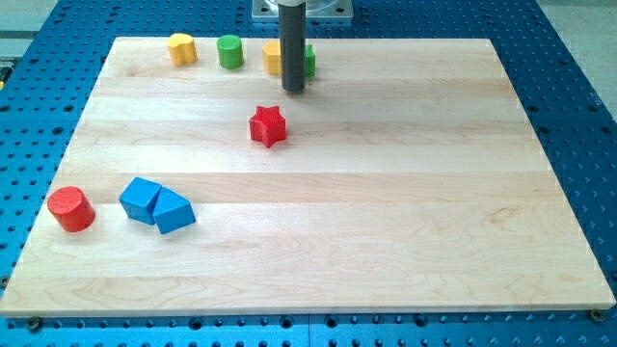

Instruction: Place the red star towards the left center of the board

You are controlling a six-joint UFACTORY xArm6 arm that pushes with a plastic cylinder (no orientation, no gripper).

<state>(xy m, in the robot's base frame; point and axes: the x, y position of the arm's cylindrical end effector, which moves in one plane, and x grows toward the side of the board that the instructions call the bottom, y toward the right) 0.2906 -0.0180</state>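
The red star lies on the wooden board, a little above and left of its middle. My tip stands above and slightly right of the star, a short gap away, not touching it. The rod rises straight up to the view's top and hides part of a yellow block and a green block behind it.
A yellow block and a green cylinder sit along the top edge at the left. A red cylinder stands near the left edge, lower down. Two blue blocks touch each other just right of it.
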